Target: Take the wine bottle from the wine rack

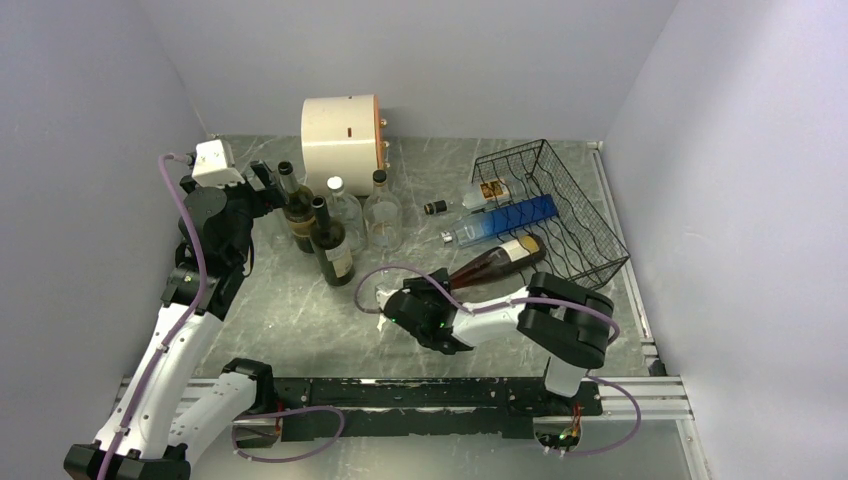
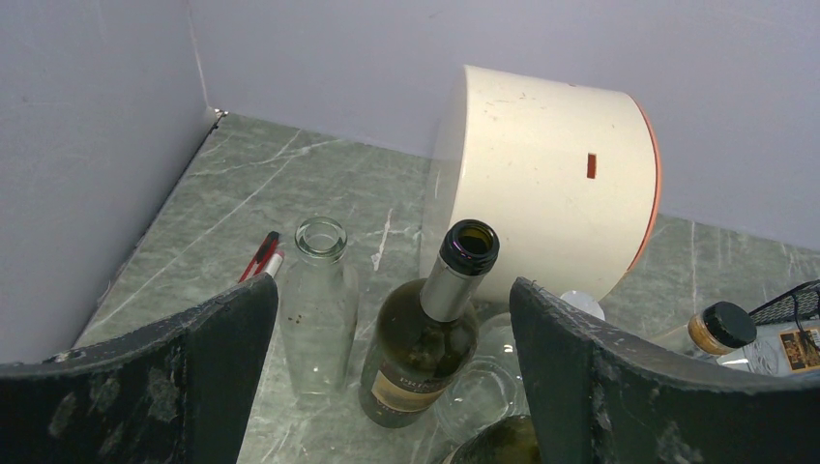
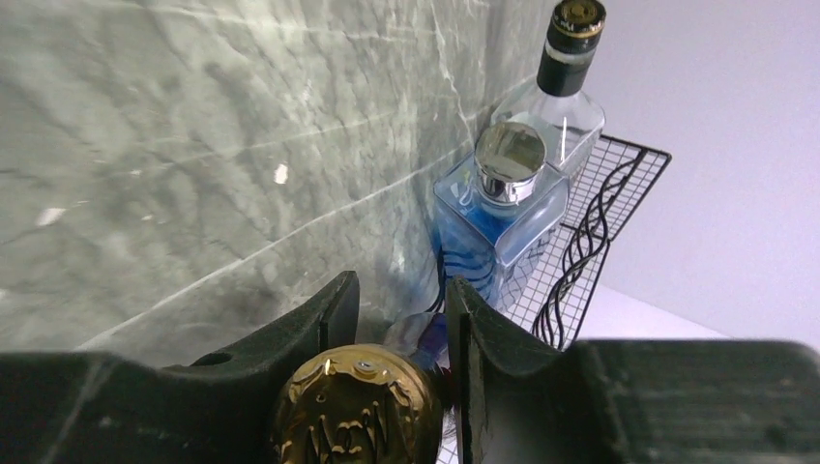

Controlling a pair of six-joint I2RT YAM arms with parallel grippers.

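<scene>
The wine bottle (image 1: 505,258) is dark brown with a cream label. It lies tilted, its base at the open front of the black wire wine rack (image 1: 575,200) and its neck pointing out toward the near left. My right gripper (image 1: 440,293) is shut on the neck. In the right wrist view the bottle's gold foil cap (image 3: 353,406) sits between the two black fingers of that gripper (image 3: 401,290), with the rack (image 3: 600,213) behind. My left gripper (image 1: 265,185) hangs open at the far left. In its own view the left gripper (image 2: 395,290) holds nothing, above upright bottles.
A blue square bottle (image 1: 500,220) and a clear black-capped bottle (image 3: 571,87) lie in the rack beside the wine bottle. A cream drum (image 1: 342,130) stands at the back. Dark and clear bottles (image 1: 332,245) stand upright in a cluster left of centre. Walls close in on both sides.
</scene>
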